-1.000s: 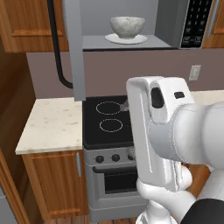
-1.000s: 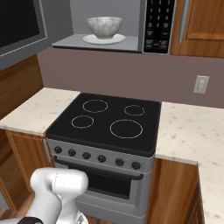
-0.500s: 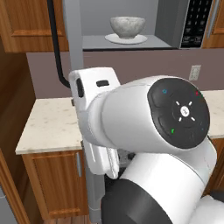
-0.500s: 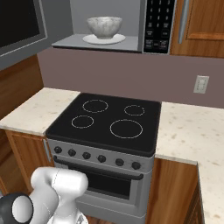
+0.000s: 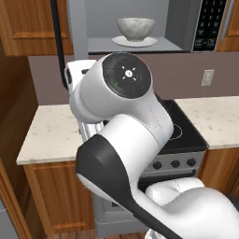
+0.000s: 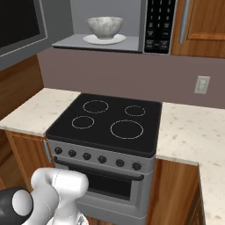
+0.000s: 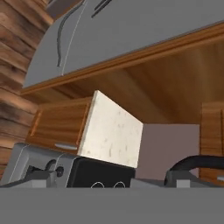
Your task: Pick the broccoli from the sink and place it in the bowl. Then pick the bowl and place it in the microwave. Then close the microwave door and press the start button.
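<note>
Rendered kitchen, seen from the mobile base: the white arm (image 5: pixel 126 140) folds up close to the left base cam, its big round joint w/ dark cap up front and the upper link bent down and back toward the base at lower right. In the right base view the arm's lower segments (image 6: pixel 52 197) curl at bottom left, white w/ a dark joint at the very corner. The gripper itself can't be made out in either base view; its fingers stand wide apart, w/ nothing between them. The hand view is rolled hard over: a pale speckled counter slab (image 7: pixel 111 131) sits mid-frame at a slant, wood cabinets around it, and a black stovetop w/ ring marks along the bottom.

Past the arm, the stove (image 6: pixel 110 125) sits between two speckled counters (image 6: pixel 193 132), four white burner rings on its black top, a row of knobs on the grey front below. A wall outlet (image 6: pixel 202 84) is on the mauve backsplash to the right.

Farthest back and above the stove, the microwave (image 6: pixel 162 26) is open, its cavity showing. The bowl (image 6: pixel 104 26) stands upright on a flat white plate (image 6: pixel 104 39) inside the cavity. Whether the broccoli lies in the bowl can't be seen from these angles. The microwave door (image 6: pixel 19 26) is swung out to the left, dark glass facing the room; in the left base view its grey edge and black handle (image 5: pixel 58 42) run down beside the arm. The black button panel (image 6: pixel 156 24) is on the right.
</note>
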